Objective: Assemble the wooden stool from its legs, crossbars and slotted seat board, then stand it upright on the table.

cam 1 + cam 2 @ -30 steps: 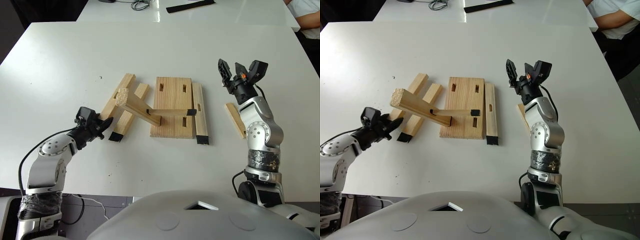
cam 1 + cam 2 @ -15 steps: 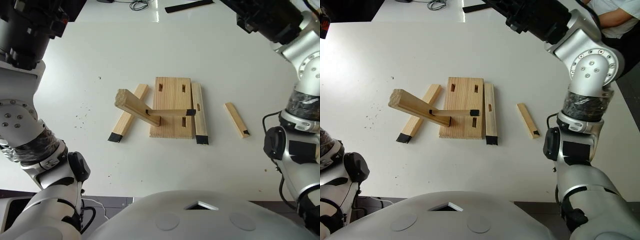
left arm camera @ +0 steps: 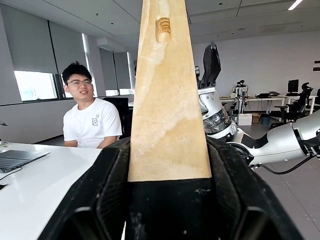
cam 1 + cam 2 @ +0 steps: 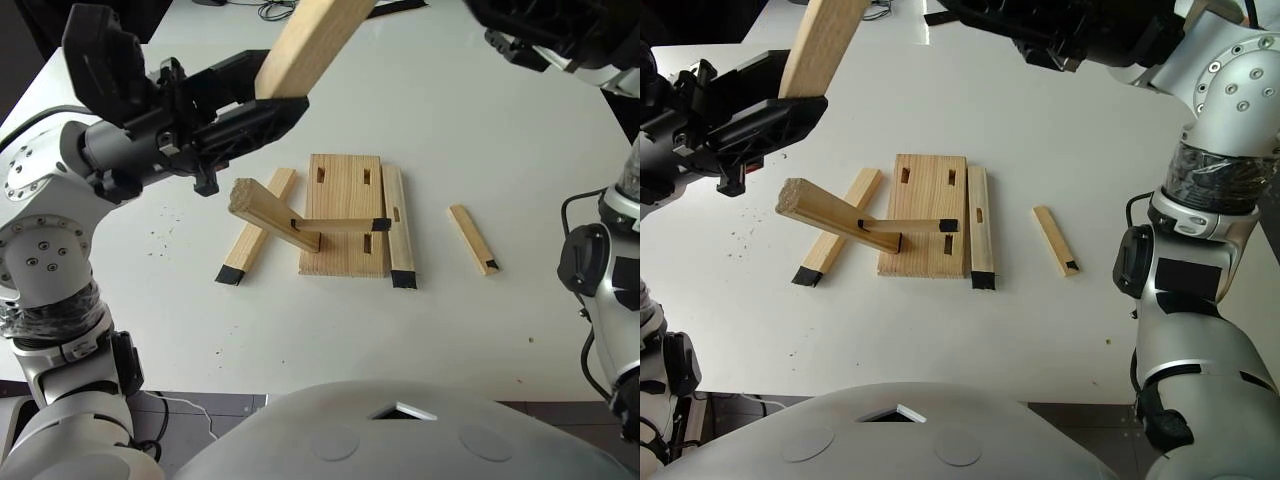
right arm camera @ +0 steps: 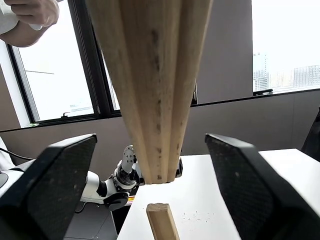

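Note:
My left gripper (image 4: 278,92) is raised over the table's left side, shut on the black-tipped end of a wooden leg (image 4: 312,42) that points up and away. My right gripper (image 5: 151,137) is up high and open, with a wooden piece (image 5: 152,85) between its fingers (image 5: 65,180) and a gap on each side. On the table lies the slotted seat board (image 4: 345,200). In one of its slots stands an upright leg (image 4: 268,210) joined to a crossbar (image 4: 340,224). Another leg (image 4: 400,225) lies along the board's right edge, and one more leg (image 4: 252,235) lies left of the board.
A short crossbar (image 4: 472,238) lies alone to the right of the board. Black cables and a dark strip (image 4: 380,10) sit at the far edge. White table (image 4: 150,290) stretches bare in front and to both sides.
Both arms have risen from the table. The left gripper took hold of the leftmost leg and lifted it. The right gripper went up from beside the short crossbar.

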